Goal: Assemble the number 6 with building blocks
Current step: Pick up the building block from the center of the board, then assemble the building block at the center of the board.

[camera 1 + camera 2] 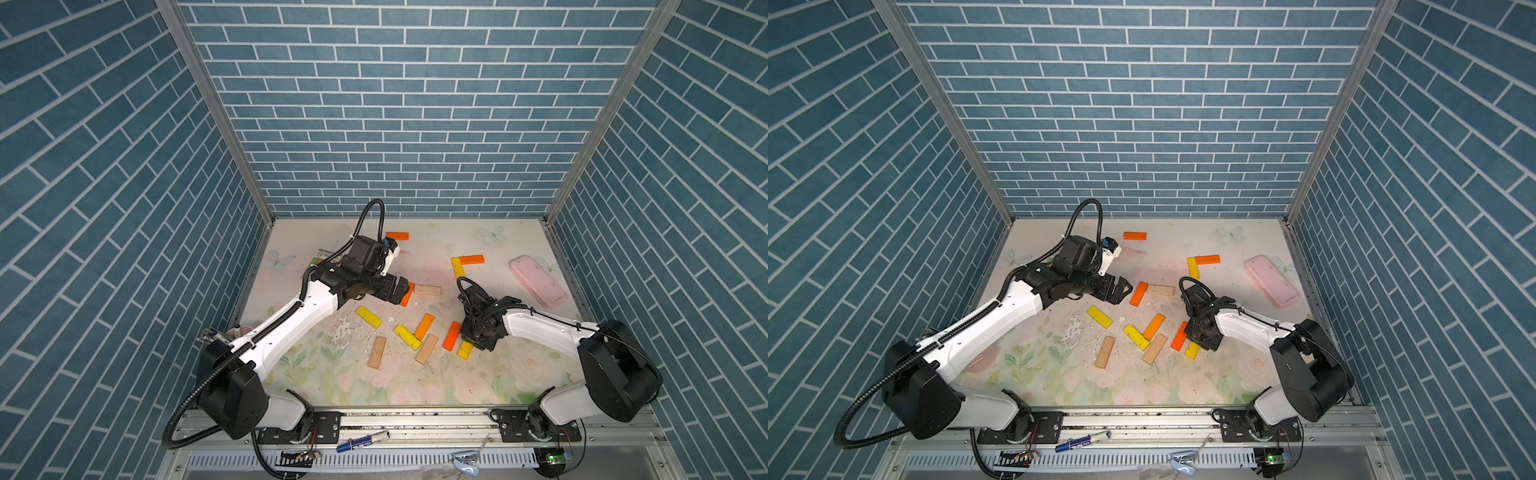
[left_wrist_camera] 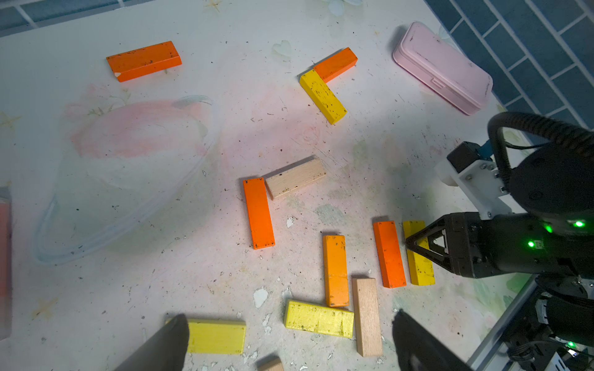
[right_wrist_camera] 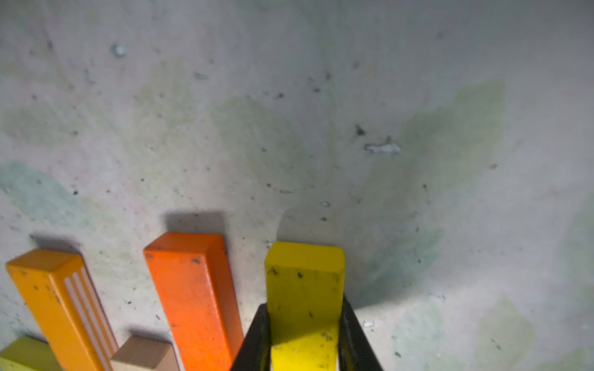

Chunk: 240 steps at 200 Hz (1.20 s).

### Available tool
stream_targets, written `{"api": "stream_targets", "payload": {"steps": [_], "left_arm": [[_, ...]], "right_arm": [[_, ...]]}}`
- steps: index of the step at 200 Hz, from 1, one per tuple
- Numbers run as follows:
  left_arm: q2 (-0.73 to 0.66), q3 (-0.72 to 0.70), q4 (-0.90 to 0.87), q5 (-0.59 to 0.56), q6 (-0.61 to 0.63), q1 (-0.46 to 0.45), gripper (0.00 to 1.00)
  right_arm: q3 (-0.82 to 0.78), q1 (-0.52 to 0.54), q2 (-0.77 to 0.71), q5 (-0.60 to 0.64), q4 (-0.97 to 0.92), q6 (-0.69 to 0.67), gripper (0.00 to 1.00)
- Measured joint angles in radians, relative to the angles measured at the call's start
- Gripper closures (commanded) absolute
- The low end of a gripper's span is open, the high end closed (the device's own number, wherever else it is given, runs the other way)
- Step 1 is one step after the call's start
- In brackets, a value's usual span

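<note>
Beside an orange block (image 3: 193,289), our right gripper (image 3: 303,324) pinches the yellow block (image 3: 303,279) across its width, presumably for lifting, while our left gripper (image 1: 1124,292) gapes empty.

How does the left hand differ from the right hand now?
The left hand is open and empty; the right hand is shut on a yellow block. The left hand hangs high over the table; the right hand is low, close to it. Both are black.
</note>
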Motion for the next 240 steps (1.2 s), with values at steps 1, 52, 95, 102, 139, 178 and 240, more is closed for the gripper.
{"api": "stream_targets", "payload": {"steps": [1,52,95,102,139,178,240], "left_arm": [[0.000,0.000,0.000,0.000,0.000,0.000,0.01],[0.000,-0.001,0.000,0.000,0.005,0.000,0.01],[0.003,-0.001,0.000,0.001,0.007,0.000,0.01],[0.006,-0.001,0.000,0.002,0.009,0.000,0.01],[0.018,-0.004,0.000,0.003,0.017,0.000,0.01],[0.031,-0.005,0.000,0.003,0.024,0.000,0.01],[0.042,-0.005,-0.001,0.004,0.027,0.002,0.01]], "right_arm": [[0.003,-0.002,0.000,0.000,-0.002,-0.005,0.85],[0.168,-0.172,0.010,-0.030,-0.040,-0.399,0.83],[0.249,-0.297,0.107,-0.112,-0.044,-0.635,0.83],[0.271,-0.302,0.140,-0.129,-0.043,-0.666,0.83],[0.384,-0.309,0.312,-0.163,-0.048,-0.782,0.83],[0.481,-0.311,0.417,-0.162,-0.069,-0.841,0.82],[0.578,-0.313,0.498,-0.140,-0.096,-0.868,0.81]]}}
